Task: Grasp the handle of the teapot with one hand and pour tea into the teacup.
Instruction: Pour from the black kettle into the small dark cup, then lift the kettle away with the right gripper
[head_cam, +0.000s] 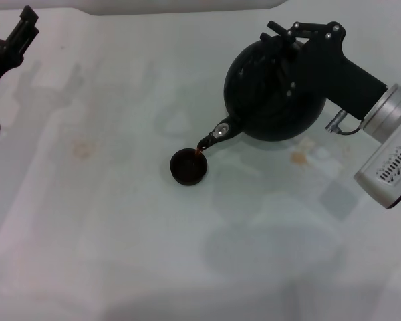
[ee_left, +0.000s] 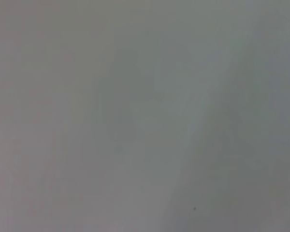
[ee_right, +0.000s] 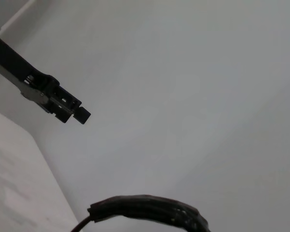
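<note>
Over the right half of the white table [head_cam: 107, 221], I have the right gripper [head_cam: 299, 41] closed around the handle [head_cam: 281, 50] of the teapot [head_cam: 271, 90], with the black fingers clamped across the top of the pot and the silver wrist trailing off toward the right edge of the head view. The pot hangs in the air, tipped forward and toward my left, so its round body sits just below and in front of the gripper while the short spout [head_cam: 217, 134] points down at the table. A thin reddish-brown stream of tea [head_cam: 202, 148] runs from the spout into the teacup [head_cam: 189, 166], which stands upright on the table directly under the spout's tip, near the middle of the surface. The cup is apart from the pot's body; only the stream joins them. A faint brownish stain [head_cam: 298, 158] marks the table just right of the pot's shadow, and another [head_cam: 82, 150] lies well to the left.

From the right wrist view I see only a ribbed black arc of the handle [ee_right: 145, 210] at the picture's edge and the left gripper against the pale wall.

The left gripper [head_cam: 17, 40] sits at the far left corner, well apart from cup and pot, holding nothing; its fingers stand wide open.
</note>
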`<state>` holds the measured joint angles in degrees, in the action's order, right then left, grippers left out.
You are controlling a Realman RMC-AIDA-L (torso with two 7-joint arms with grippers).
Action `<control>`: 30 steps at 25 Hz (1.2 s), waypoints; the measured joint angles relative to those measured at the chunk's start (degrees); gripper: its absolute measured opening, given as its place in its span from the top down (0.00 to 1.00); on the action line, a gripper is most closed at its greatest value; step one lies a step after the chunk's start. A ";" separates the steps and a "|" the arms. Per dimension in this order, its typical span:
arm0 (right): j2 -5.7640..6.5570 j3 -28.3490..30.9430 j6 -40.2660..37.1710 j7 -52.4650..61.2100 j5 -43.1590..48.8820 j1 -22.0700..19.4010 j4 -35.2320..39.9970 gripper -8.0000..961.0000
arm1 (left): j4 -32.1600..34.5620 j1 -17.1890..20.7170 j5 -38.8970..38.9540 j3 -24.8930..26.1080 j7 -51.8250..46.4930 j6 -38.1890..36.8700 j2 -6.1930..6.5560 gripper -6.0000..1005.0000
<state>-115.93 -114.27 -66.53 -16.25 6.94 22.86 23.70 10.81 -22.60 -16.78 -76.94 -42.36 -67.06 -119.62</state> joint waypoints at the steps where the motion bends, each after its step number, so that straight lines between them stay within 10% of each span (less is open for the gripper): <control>1: 0.00 -0.02 0.01 -0.06 0.00 0.00 0.01 0.88 | 0.00 0.01 0.00 -0.01 0.00 0.00 0.00 0.13; 30: 0.00 -0.07 0.30 -2.97 0.09 0.08 0.07 0.88 | 0.00 0.00 -0.16 -0.05 0.00 0.01 0.00 0.13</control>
<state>-115.93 -114.34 -66.24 -19.21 7.03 22.94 23.77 10.81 -22.60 -16.93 -76.99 -42.36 -67.06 -119.62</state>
